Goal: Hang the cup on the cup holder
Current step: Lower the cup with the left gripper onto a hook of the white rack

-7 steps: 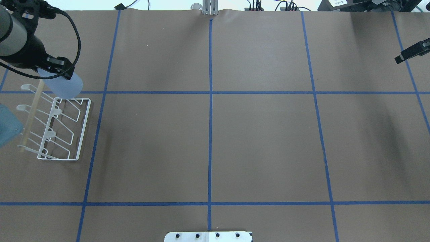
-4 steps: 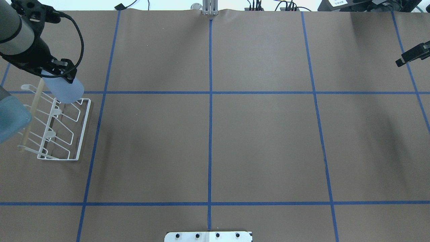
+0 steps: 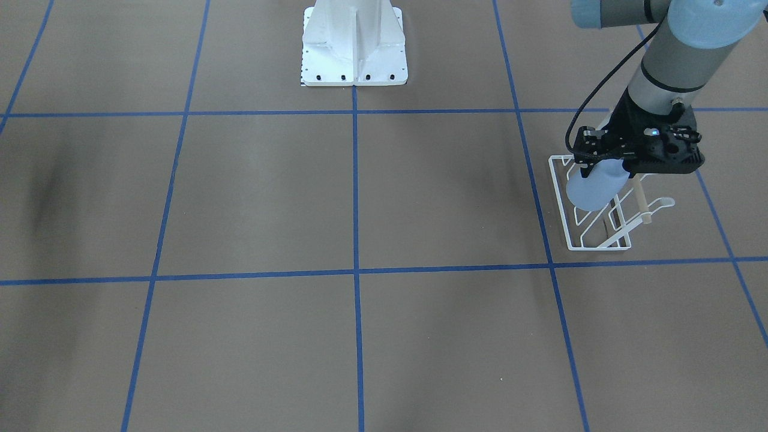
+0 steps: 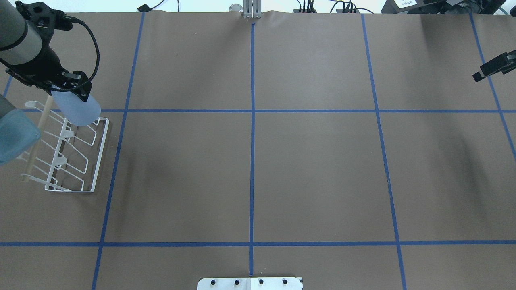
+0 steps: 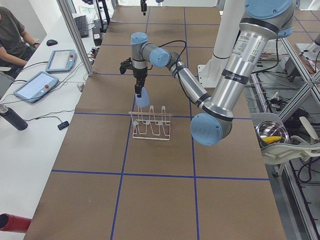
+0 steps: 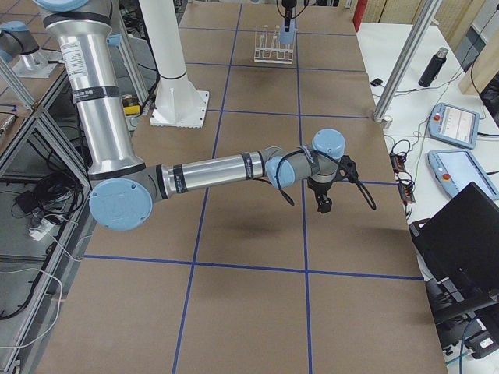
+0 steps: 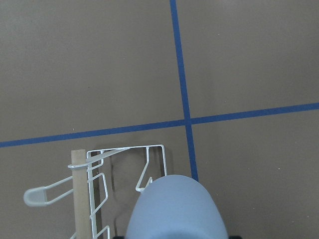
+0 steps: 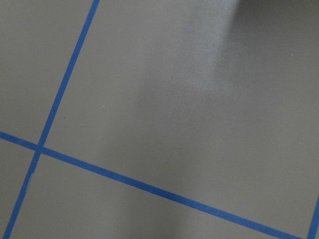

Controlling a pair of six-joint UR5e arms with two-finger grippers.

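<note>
My left gripper [image 4: 69, 86] is shut on the pale blue cup [image 4: 78, 109] and holds it tilted above the far end of the white wire cup holder [image 4: 89, 161]. The cup's open end points away from the gripper, down toward the rack. The front-facing view shows the cup [image 3: 591, 191] hanging under the gripper [image 3: 609, 168], over the rack [image 3: 591, 245]. In the left wrist view the cup [image 7: 174, 211] fills the bottom edge next to the rack's corner [image 7: 124, 148] and wooden dowel [image 7: 78, 194]. My right gripper [image 4: 489, 66] hovers at the far right; I cannot tell if it is open.
The white pedestal base [image 3: 354, 48] stands at the robot's side of the table and also shows in the overhead view [image 4: 250, 283]. My left arm's blue elbow joint [image 4: 12, 137] hangs over the rack's left side. Blue tape lines grid the brown table.
My left gripper has shifted slightly with the cup, bringing its lower end a little closer over the rack's far end. The left elbow has moved further into view. The right gripper barely moved.
</note>
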